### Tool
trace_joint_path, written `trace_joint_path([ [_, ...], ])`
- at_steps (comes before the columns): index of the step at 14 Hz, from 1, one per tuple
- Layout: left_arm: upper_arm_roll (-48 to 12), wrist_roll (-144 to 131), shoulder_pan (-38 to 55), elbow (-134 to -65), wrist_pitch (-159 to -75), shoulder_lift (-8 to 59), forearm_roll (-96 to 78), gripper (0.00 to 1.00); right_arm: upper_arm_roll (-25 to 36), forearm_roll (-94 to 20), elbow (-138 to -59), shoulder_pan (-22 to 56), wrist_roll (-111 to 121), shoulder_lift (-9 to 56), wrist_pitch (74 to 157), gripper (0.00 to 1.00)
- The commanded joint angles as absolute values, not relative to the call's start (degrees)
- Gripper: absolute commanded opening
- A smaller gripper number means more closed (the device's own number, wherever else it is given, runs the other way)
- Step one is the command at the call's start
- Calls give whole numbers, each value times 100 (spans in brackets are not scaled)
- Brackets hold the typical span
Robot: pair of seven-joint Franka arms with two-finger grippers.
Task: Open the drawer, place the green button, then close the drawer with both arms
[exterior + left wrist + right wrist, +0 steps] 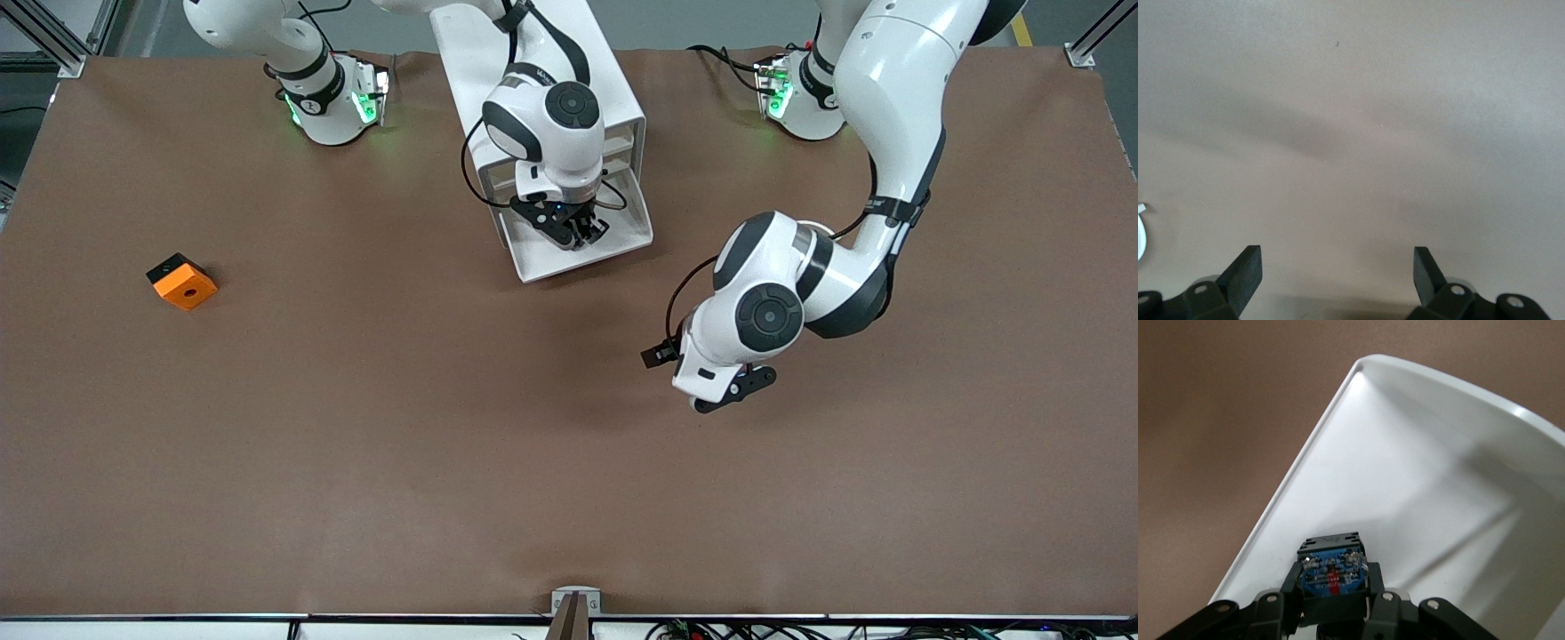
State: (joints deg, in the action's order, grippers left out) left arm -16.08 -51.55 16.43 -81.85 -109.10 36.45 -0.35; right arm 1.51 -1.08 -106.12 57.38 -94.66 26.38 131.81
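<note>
A: Well, start with the big pieces. You have the table (356,462), and on it the white cabinet (498,53) by the bases, its drawer (636,227) pulled out toward the front camera.

B: And the arms?

A: Your right gripper (580,229) hangs over the open drawer, fingers clamped on the button (1331,568). Your left gripper (731,393) is well above bare table, toward the left arm's end from the drawer, jaws spread wide and holding nothing. That arm is moving slowly.

B: So what does the next move turn on?

A: On the button being straight above the drawer's white floor (1418,493). The right wrist view shows the tray spread out below the held part, with its rim (1298,473) off to one side, so I judge a plain descent and release would land it inside. The button is carried blue base up; its green cap is hidden by the fingers (1293,593).

B: Which arm is closer for the closing push?

A: The right is already at the drawer. The left is near its front, so either could reach it.

B: Any writing you can read?

A: There is small print on the button's blue base, too fine to read. The orange block (182,282) toward the right arm's end shows no label.
</note>
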Motion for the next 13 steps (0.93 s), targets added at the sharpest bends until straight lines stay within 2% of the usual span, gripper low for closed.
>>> trace_joint_path([
  [1,-1705,-5106,1723,-8534,-11039,3393,211,100,176,-62,-10564,5748,-9606,2672,13105,77],
  [2,-1740,-5106,1731,-8578,-11065,3393,289,100,176,-53,-10556,5774,-9606,2672,13052,100],
  [6,-1775,-5176,1950,-9069,-11547,3191,501,100,193,-53,-10468,5696,-9493,2558,12834,100],
  [13,-1775,-5203,2355,-9413,-12181,3269,868,100,185,-88,-9186,4985,-8185,2268,10821,100],
])
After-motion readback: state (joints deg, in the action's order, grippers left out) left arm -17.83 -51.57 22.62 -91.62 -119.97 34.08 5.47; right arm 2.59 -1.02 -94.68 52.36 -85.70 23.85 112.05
